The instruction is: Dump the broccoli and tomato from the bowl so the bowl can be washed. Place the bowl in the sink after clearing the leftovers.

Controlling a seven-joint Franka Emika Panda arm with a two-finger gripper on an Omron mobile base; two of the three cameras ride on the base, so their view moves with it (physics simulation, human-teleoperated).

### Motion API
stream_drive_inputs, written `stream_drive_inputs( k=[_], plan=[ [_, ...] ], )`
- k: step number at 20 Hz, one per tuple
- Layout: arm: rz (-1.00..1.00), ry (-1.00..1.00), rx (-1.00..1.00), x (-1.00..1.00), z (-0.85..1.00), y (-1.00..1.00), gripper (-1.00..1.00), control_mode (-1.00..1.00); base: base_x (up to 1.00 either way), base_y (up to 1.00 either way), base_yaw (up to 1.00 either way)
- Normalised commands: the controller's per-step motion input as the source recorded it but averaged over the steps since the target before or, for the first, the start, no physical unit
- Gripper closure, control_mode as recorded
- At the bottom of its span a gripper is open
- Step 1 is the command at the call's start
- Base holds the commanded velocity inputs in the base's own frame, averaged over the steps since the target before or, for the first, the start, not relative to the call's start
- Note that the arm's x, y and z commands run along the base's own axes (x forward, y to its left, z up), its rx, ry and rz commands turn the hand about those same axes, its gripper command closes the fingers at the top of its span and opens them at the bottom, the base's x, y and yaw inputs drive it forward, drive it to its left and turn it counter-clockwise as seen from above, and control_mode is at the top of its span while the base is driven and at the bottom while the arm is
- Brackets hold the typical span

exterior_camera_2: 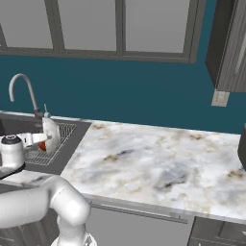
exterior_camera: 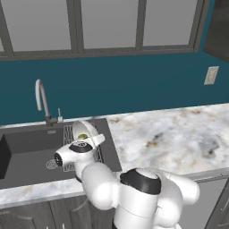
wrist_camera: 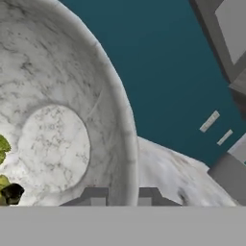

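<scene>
The white-grey speckled bowl (exterior_camera: 84,131) is tipped up on its edge above the wire rack (exterior_camera: 68,134) at the right end of the dark sink (exterior_camera: 27,152). My gripper (wrist_camera: 122,197) is shut on the bowl's rim (wrist_camera: 126,158), one fingertip (wrist_camera: 96,198) inside and one outside. From the right, the bowl (exterior_camera_2: 51,133) appears nearly edge-on. A yellow-green broccoli piece (exterior_camera: 83,136) clings to the low side of the bowl, and in the hand view the broccoli (wrist_camera: 4,185) lies at the left edge. The red tomato (exterior_camera_2: 43,145) sits at the bowl's lower lip, over the rack.
A curved silver faucet (exterior_camera: 42,99) rises behind the sink. The marble counter (exterior_camera: 174,138) stretches to the right of the basin. A wall outlet (exterior_camera: 211,75) sits on the teal backsplash, and a dark cabinet (exterior_camera_2: 230,48) hangs at far right.
</scene>
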Motion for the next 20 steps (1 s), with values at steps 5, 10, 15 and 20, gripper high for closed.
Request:
stream_drive_inputs(
  k=[5,10,15,20],
  plan=[
    [-0.03,-0.01,-0.34,-0.01,-0.01,0.37,1.0,-1.0,0.0,0.0,0.0],
    [-0.01,0.01,-0.08,0.0,0.0,0.0,1.0,-1.0,0.0,0.0,0.0],
    [-0.07,0.0,-0.01,0.0,0.04,-0.04,1.0,-1.0,0.0,0.0,0.0],
    [-0.03,-0.01,0.05,-0.01,0.06,-0.76,1.0,-1.0,0.0,0.0,0.0]
  ],
)
